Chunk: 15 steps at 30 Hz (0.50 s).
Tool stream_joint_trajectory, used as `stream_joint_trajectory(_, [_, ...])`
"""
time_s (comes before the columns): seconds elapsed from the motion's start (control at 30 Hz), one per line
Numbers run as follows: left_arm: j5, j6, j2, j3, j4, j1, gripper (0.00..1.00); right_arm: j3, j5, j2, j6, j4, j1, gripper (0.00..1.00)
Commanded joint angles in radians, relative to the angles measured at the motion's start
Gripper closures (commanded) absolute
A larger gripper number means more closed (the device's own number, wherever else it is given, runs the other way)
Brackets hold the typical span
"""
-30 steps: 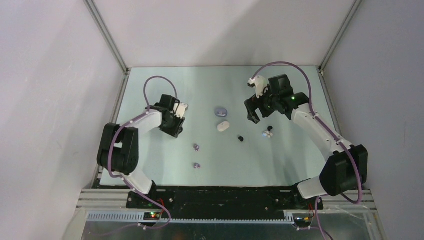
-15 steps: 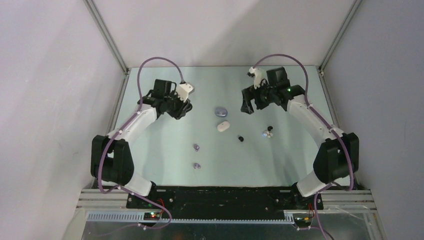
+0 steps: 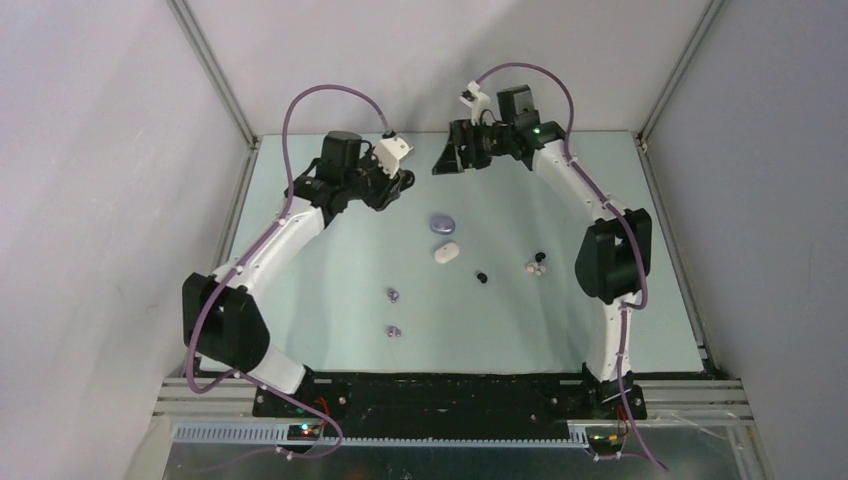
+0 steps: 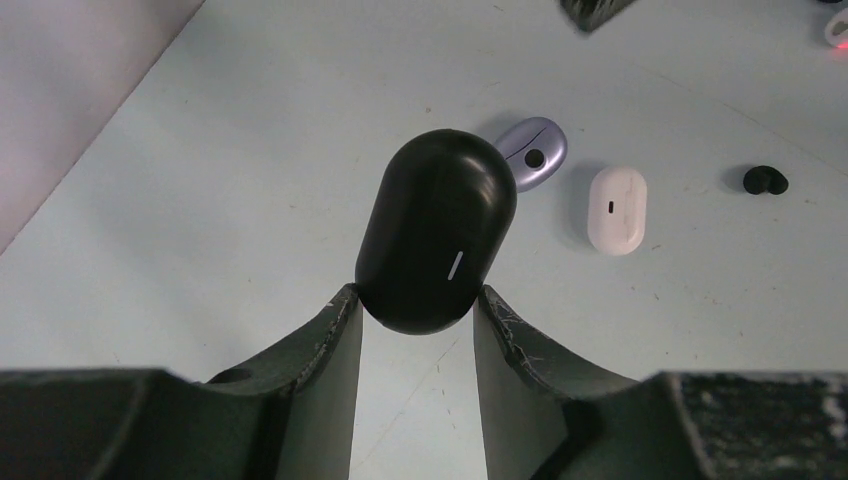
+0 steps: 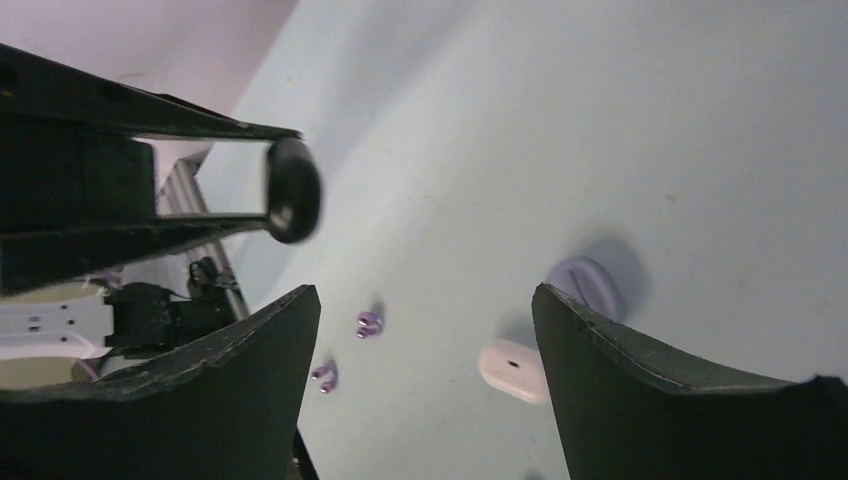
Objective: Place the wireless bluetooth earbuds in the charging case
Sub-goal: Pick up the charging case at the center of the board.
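Left wrist view: your left gripper (image 4: 415, 308) is clamped on the black charging case (image 4: 437, 232). Both fingertips press the sides of its near end and the rest stands out beyond them. The case lid is closed. Past it on the table (image 4: 250, 150) lie the lavender case (image 4: 535, 152) and, just beside that, the white case (image 4: 617, 209), both closed. One black earbud (image 4: 765, 180) lies to the right of the white case.

Right wrist view: your right gripper (image 5: 422, 300) stands with its jaws wide apart and nothing between them. It faces the black case held opposite.

Top external view: both grippers are at the far side of the table, near each other but apart. All earbuds lie loose on the surface, none in a case. The two lavender earbuds (image 3: 393, 294) sit left of centre, well apart from the cases. The white-pink earbuds (image 3: 534, 268) lie to the right, with a second black earbud (image 3: 540, 257) just beside them.
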<state>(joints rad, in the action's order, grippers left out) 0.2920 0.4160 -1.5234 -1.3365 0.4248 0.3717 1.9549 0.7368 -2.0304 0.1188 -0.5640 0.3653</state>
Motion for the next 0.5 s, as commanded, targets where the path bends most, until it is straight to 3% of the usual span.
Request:
stream_joint_trajectory(0.0, [-0.009, -0.042, -0.006, -0.035, -0.043, 0.011, 0.73, 0.108, 0.094, -0.026, 0.059, 0.050, 0.048, 0.18])
stream_joint_trajectory(0.47, [-0.027, -0.079, -0.006, -0.047, -0.103, 0.045, 0.74, 0.132, 0.185, -0.113, 0.130, 0.159, 0.078, 0.31])
